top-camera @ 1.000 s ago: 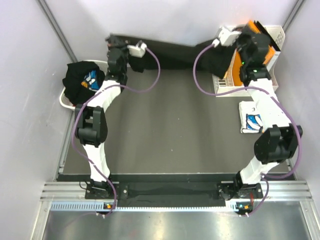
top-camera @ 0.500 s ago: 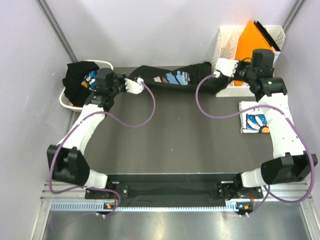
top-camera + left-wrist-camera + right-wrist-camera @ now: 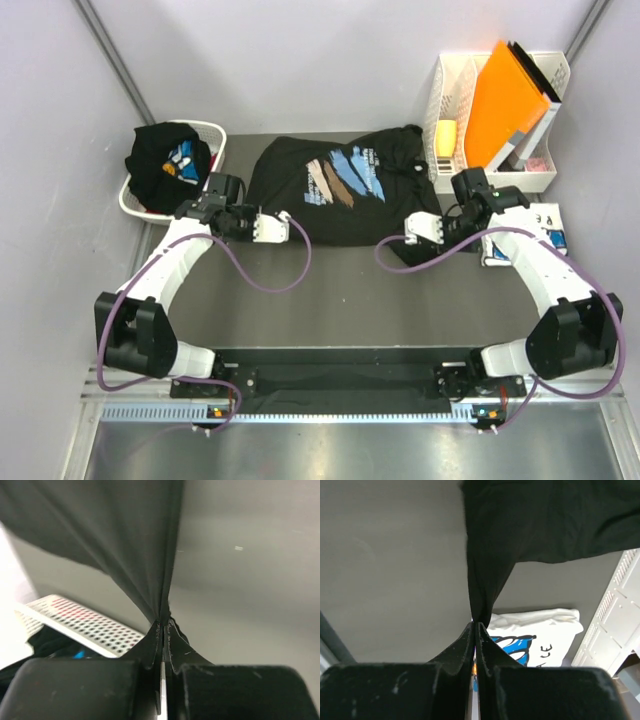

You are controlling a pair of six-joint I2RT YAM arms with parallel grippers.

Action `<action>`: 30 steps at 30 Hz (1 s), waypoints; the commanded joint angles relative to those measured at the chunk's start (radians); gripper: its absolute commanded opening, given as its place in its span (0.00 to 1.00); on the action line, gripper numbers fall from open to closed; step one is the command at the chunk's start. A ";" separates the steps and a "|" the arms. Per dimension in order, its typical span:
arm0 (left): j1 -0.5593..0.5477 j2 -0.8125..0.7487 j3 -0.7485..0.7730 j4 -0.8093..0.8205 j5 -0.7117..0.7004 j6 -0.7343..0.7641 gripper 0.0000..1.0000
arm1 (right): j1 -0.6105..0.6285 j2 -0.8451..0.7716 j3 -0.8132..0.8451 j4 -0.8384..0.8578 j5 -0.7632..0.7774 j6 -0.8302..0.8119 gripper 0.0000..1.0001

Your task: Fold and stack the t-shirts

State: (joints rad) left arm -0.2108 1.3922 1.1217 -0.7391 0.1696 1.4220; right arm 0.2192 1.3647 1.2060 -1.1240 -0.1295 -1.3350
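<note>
Left gripper [image 3: 283, 218] clenching lower-left hem of black printed tee [image 3: 340, 190]; right gripper [image 3: 410, 226] clenching lower-right hem; tee lying spread upper centre, beyond both.

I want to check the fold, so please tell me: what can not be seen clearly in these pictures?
Top view: the right arm covers much of the folded white tee.
Top view: the bunched black tee in the basket shows only part of its print.
Left wrist view: the top edge cuts off the spread black tee in the left gripper.
Right wrist view: the right gripper hides part of the folded white tee.
</note>
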 commanded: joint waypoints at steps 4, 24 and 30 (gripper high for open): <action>-0.001 0.034 0.093 -0.262 0.088 0.074 0.00 | 0.008 0.089 0.173 -0.293 -0.004 -0.076 0.00; -0.001 -0.133 -0.319 -0.014 -0.018 0.230 0.00 | 0.235 -0.217 -0.420 0.147 0.102 -0.035 0.00; -0.001 -0.118 -0.318 0.030 -0.061 0.184 0.00 | 0.226 -0.167 -0.350 0.195 0.065 0.059 0.00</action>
State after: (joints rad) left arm -0.2115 1.2827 0.7998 -0.7742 0.1322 1.6310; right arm 0.4496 1.1728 0.7742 -1.0126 -0.0280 -1.3590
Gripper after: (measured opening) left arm 0.014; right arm 0.003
